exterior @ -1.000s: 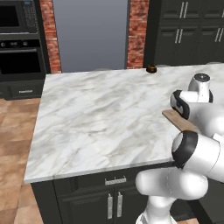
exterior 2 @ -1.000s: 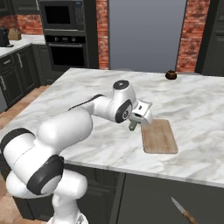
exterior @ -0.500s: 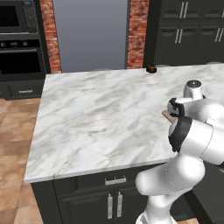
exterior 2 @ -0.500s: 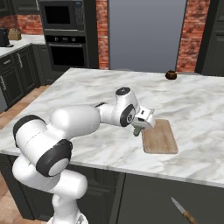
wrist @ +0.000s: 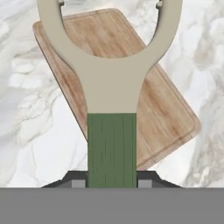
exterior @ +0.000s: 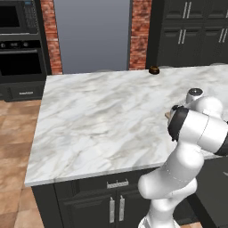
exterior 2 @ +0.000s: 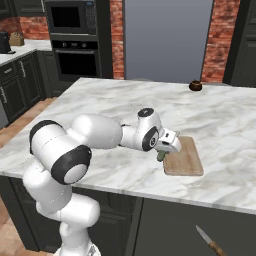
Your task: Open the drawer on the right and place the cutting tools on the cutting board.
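My gripper (wrist: 111, 181) is shut on the peeler's dark green handle (wrist: 111, 148). The pale Y-shaped head (wrist: 109, 78) points out over the cutting board (wrist: 166, 113). From the right base view, the gripper (exterior 2: 162, 154) hangs just above the left edge of the light-brown board (exterior 2: 186, 159), with the peeler (exterior 2: 161, 156) pointing down. A sliver of the board (exterior: 168, 115) peeks out behind my arm in the left base view. A knife (exterior 2: 210, 241) with a brown handle lies in the dark space (exterior 2: 165, 225) below the counter's front edge, apparently the pulled-out drawer.
A small dark brown round object (exterior 2: 195, 86) (exterior: 154, 70) sits at the far edge of the marble counter (exterior 2: 100, 105). My own arm lies bent across the counter's front half. Dark cabinets, an oven and a brick wall stand behind.
The gripper, with the peeler in it, has moved down and toward the counter's front, to the board's left edge. The elbow has swung in front of the board in the left base view.
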Robot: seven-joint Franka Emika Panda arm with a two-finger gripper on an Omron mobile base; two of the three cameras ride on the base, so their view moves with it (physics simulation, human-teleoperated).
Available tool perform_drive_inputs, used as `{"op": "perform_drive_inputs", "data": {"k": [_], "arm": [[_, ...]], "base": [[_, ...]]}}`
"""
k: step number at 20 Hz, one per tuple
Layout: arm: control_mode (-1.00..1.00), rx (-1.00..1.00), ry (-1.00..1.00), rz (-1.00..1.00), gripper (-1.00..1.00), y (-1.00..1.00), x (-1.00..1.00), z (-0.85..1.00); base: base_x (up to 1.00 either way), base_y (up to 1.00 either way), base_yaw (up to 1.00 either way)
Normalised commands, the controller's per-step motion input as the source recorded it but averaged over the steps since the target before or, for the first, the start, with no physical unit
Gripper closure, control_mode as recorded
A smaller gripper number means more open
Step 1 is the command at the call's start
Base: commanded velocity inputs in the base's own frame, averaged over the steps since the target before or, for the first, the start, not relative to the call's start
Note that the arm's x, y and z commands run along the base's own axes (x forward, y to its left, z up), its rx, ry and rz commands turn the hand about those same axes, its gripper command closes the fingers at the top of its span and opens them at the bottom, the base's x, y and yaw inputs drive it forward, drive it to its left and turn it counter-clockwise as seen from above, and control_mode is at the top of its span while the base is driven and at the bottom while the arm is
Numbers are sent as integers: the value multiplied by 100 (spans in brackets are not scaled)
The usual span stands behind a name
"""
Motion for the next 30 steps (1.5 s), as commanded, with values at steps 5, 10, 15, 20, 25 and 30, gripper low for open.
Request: {"op": "perform_drive_inputs", "data": {"k": [5, 10, 15, 20, 25, 30], "arm": [[-100, 0, 0, 0, 100, -17, 18, -25], [-100, 0, 0, 0, 100, -5, 18, -19], [-100, 0, 0, 0, -100, 0, 12, -9], [-100, 0, -3, 0, -100, 0, -1, 3], [-100, 4, -13, 0, -100, -7, -29, 54], [-100, 1, -5, 0, -100, -44, -94, 36]], "base": [[0, 0, 0], [0, 0, 0], [0, 0, 0], [0, 0, 0], [0, 0, 0], [0, 0, 0]]}}
